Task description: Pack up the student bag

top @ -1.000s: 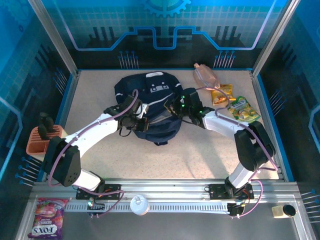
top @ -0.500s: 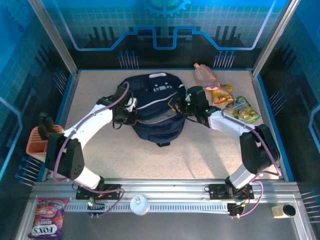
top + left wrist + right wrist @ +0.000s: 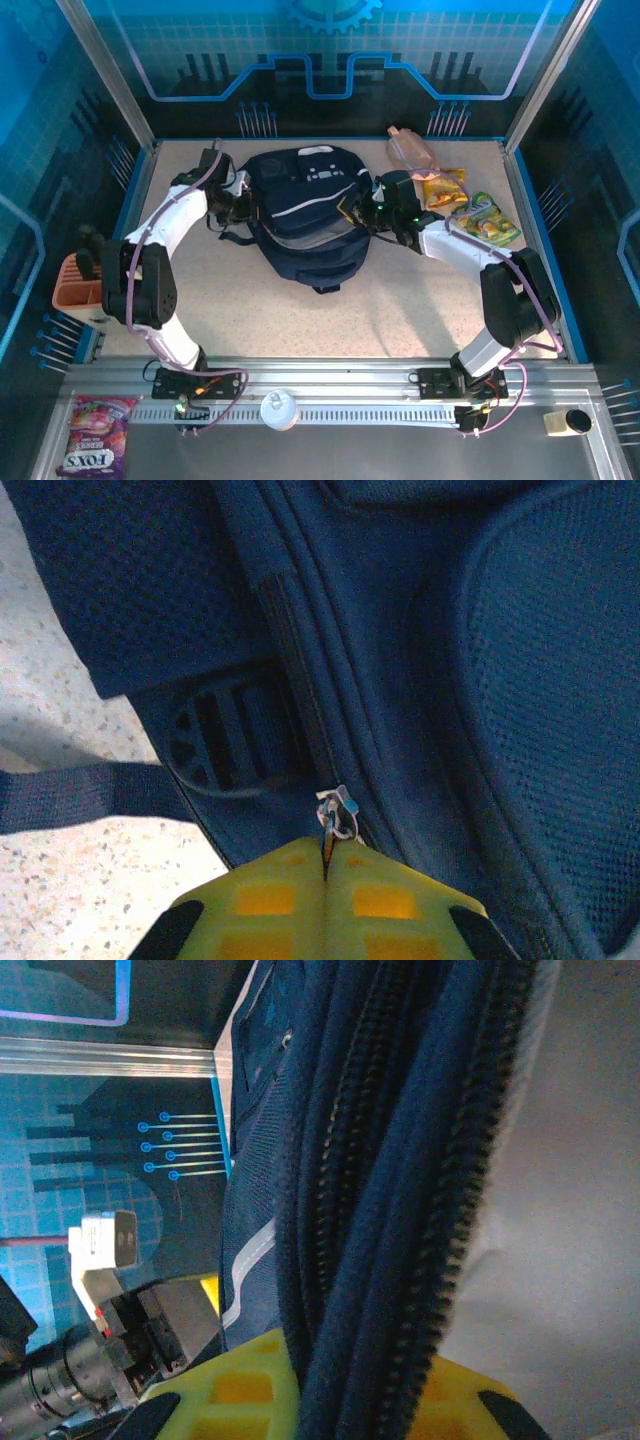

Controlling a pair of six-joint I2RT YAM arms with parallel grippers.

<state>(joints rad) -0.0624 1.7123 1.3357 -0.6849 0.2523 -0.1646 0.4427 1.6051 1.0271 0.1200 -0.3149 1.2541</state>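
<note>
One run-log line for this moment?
left gripper: shut on zip pull | right gripper: shut on student bag | snack packets: on table

bag (image 3: 305, 215): dark navy, white trim stripe, grey-white patch up top, mesh weave on panels. zip pull (image 3: 338, 810): silver, blue tab. left gripper (image 3: 325, 860) and right gripper (image 3: 345, 1380): yellow with orange squares. surface (image 3: 400, 300): beige, speckled. orange-yellow packet (image 3: 443, 187), green-yellow packet (image 3: 487, 220), pink pouch (image 3: 408, 150). candy bag (image 3: 95, 432): purple, white lettering. walls (image 3: 420, 45): blue, fine grid.
</note>
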